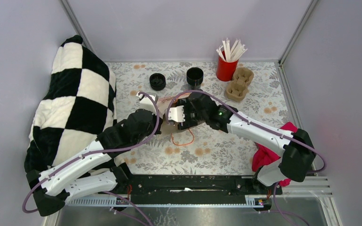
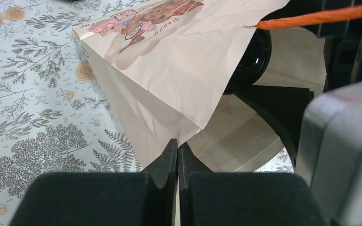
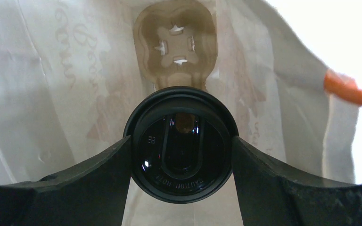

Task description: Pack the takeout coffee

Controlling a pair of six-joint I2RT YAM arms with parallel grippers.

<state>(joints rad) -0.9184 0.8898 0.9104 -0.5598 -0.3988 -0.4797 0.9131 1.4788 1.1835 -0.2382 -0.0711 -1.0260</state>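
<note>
The takeout coffee (image 3: 181,141), a small black cup with a round black lid reading "CAUTION HOT", sits between the fingers of my right gripper (image 3: 181,155), which is shut on its sides. Cup and gripper are inside the white paper bag (image 3: 52,94), whose walls surround them. In the left wrist view my left gripper (image 2: 177,146) is shut on the edge of the paper bag (image 2: 169,61), pinching the mouth. The bag stands upright at mid table (image 1: 172,128), both grippers meeting at it. Its orange handle (image 2: 311,18) hangs loose.
A black cup (image 1: 195,76) and a black lid (image 1: 157,82) stand at the back. A red cup of white sticks (image 1: 226,68) and a brown pulp carrier (image 1: 239,84) are back right. A checkered blanket (image 1: 75,108) lies left, a red cloth (image 1: 268,153) right.
</note>
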